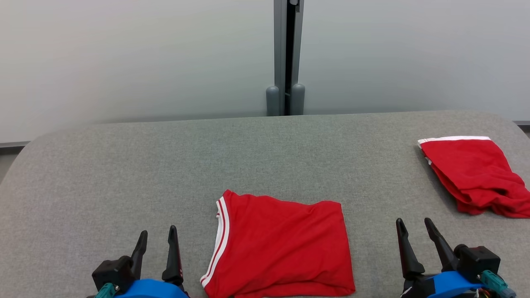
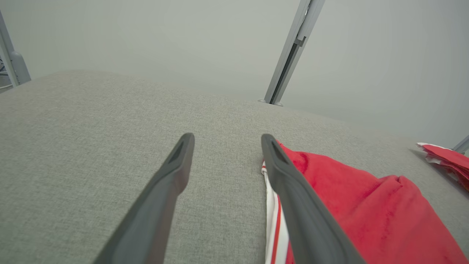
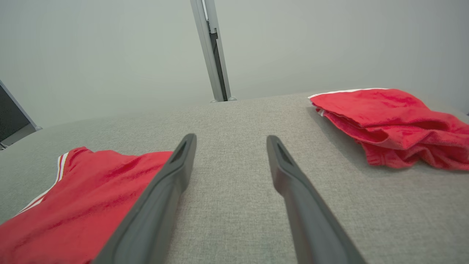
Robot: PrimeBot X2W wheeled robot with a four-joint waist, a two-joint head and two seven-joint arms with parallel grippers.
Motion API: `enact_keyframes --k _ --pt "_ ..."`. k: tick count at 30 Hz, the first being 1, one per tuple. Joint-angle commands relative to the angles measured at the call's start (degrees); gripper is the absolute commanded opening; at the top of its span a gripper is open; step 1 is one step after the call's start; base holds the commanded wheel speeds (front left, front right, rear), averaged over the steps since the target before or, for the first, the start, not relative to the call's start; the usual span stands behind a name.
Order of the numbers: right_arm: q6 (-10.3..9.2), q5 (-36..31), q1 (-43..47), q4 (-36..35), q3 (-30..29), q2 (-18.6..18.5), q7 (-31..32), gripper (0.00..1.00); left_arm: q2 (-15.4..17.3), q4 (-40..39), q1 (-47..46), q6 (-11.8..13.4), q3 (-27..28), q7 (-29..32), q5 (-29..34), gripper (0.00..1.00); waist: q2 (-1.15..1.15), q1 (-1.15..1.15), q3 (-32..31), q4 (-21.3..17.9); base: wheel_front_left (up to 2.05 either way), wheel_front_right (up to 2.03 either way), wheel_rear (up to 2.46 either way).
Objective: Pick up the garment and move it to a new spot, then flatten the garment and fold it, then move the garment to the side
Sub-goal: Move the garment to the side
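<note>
L hand [image 1: 157, 230] & R hand [image 1: 413, 220] were spread, empty, flanking folded shirt [image 1: 281, 244] on tabletop [image 1: 124, 165]. Probably best: pinch both side edges thru all layers, lift level, keeping fold.

Text, labels, brands, numbers, signs: none could be read in any view
</note>
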Motion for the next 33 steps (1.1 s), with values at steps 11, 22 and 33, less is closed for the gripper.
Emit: enact_keyframes --k 11,22,33 --pt "0.02 -2.4 -2.9 0.9 2.0 0.0 3.6 1.00 -0.3 0.3 -0.4 -0.3 0.8 -0.3 0.9 1.00 0.00 0.00 0.5 0.4 0.00 0.00 0.00" --pt "0.02 -4.0 -9.0 7.4 6.2 0.0 23.6 1.00 0.1 0.5 -0.5 0.2 2.3 -0.3 0.7 1.00 0.00 0.00 2.1 3.4 0.00 0.00 0.00" --pt "0.02 2.5 -14.7 14.8 10.5 0.0 29.6 0.00 0.0 -0.3 -1.0 -0.2 4.1 -0.3 1.3 1.00 0.00 0.00 6.2 4.9 0.00 0.00 0.00"
